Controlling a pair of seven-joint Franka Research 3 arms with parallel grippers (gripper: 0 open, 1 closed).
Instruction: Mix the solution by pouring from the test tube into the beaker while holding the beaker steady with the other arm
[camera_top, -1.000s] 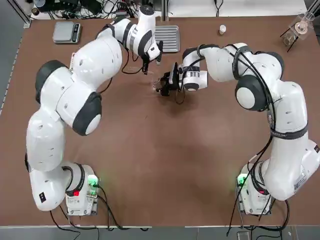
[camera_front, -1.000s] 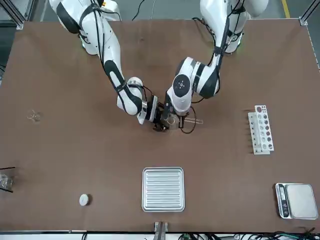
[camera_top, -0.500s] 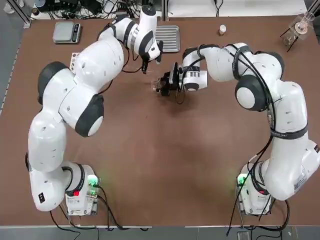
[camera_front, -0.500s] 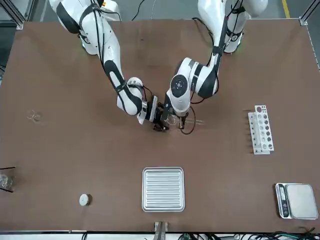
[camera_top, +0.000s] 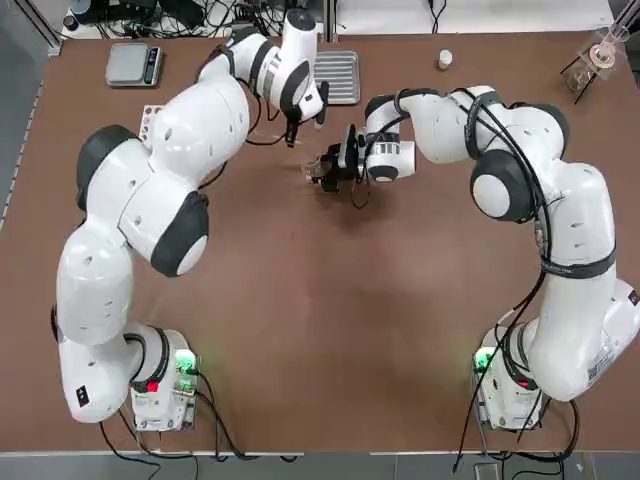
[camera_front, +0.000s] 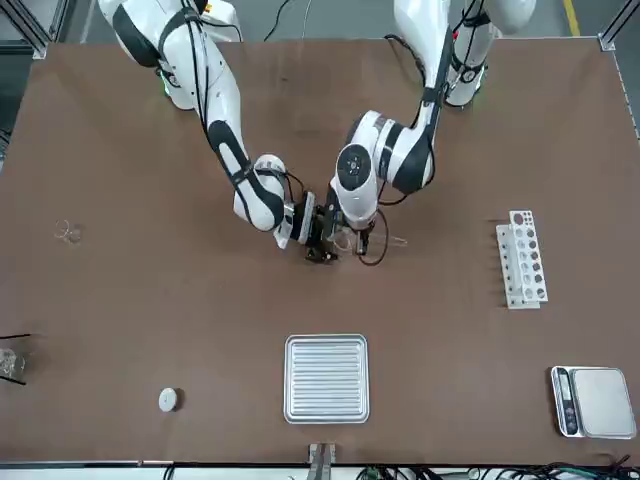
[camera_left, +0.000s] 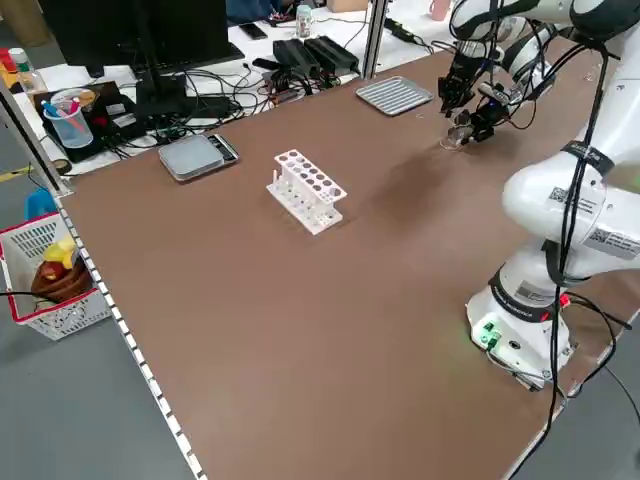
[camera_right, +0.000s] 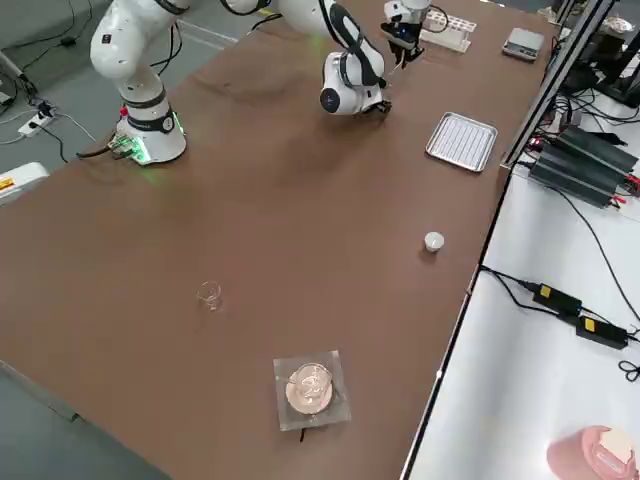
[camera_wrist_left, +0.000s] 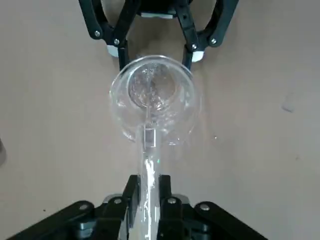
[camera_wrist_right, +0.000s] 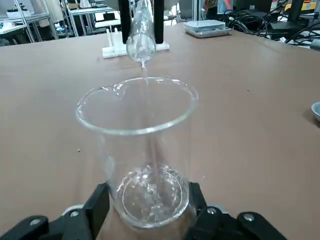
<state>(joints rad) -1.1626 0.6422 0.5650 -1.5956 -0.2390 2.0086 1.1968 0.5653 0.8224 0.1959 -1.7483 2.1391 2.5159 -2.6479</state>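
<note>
The beaker stands on the brown table near its middle, with my right gripper part open around its base from the side. A dark finger sits against each side of the glass. My left gripper is shut on the test tube, which is tilted so its mouth hangs over the beaker's rim. A thin stream of clear liquid falls from the test tube into the beaker, where a little liquid lies at the bottom. Seen from overhead, the left gripper is just beyond the right gripper.
A white test tube rack and a scale lie on my left side. A ribbed metal tray sits at the far edge with a white cap nearby. A tiny glass piece and a flask are at my far right.
The left gripper has risen slightly, with the tube still over the beaker. The right gripper and the beaker have stayed put.
</note>
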